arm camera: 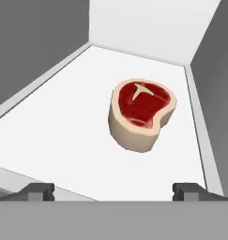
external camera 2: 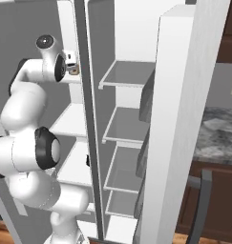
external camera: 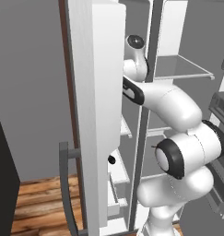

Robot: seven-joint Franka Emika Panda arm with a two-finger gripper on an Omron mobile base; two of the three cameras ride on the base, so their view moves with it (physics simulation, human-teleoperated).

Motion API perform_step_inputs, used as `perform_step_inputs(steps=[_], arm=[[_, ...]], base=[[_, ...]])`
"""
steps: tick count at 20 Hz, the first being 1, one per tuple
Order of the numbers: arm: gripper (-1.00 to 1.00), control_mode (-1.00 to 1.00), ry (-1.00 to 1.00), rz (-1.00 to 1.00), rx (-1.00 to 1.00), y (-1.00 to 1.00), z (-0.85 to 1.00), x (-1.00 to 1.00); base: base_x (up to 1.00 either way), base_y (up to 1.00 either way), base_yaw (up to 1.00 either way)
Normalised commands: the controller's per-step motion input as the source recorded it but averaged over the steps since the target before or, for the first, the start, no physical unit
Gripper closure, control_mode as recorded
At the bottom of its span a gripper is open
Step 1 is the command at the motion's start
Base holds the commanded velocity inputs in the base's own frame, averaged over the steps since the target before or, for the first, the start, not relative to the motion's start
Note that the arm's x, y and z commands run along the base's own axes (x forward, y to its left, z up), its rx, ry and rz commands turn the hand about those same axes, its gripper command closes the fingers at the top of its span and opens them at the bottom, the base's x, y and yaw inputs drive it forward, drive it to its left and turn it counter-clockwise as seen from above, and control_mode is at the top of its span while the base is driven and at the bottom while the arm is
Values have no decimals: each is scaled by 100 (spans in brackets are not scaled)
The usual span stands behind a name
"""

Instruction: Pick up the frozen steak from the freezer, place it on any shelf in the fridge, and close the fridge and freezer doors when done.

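The frozen steak (arm camera: 141,112), a red slab with a pale rim, lies flat on a white freezer shelf (arm camera: 64,136), towards its back right corner. My gripper (arm camera: 114,191) is open and hovers at the shelf's front edge, short of the steak, with nothing between its fingertips (arm camera: 38,190). My arm (external camera 2: 26,105) reaches into the freezer (external camera 2: 72,119), the narrow left compartment. The fridge (external camera 2: 127,126) stands open to its right, with thin grey shelves (external camera 2: 129,74). The freezer door (external camera: 92,115) and the fridge door (external camera 2: 182,124) are both swung wide open.
The open freezer door stands close to the arm's left, its dark handle (external camera: 65,184) low down. A small black lump (external camera: 112,160) sits on a lower freezer shelf. The fridge door's handle (external camera 2: 203,202) and a stone counter (external camera 2: 220,133) are at the right.
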Motion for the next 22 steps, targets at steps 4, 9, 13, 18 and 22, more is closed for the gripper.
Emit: perform_step_inputs(steps=[4,9,13,18,22], arm=[[-100,-100,0,-10,-2,-4,0,39],[-100,-100,8,-2,-1,0,-6,61],[-100,-100,11,0,0,-1,-9,55],[-100,-100,9,0,0,0,-9,42],[100,-100,7,0,-1,0,-22,22]], base=[[0,0,0],[0,0,0],[0,0,0],[0,0,0],[0,0,0]])
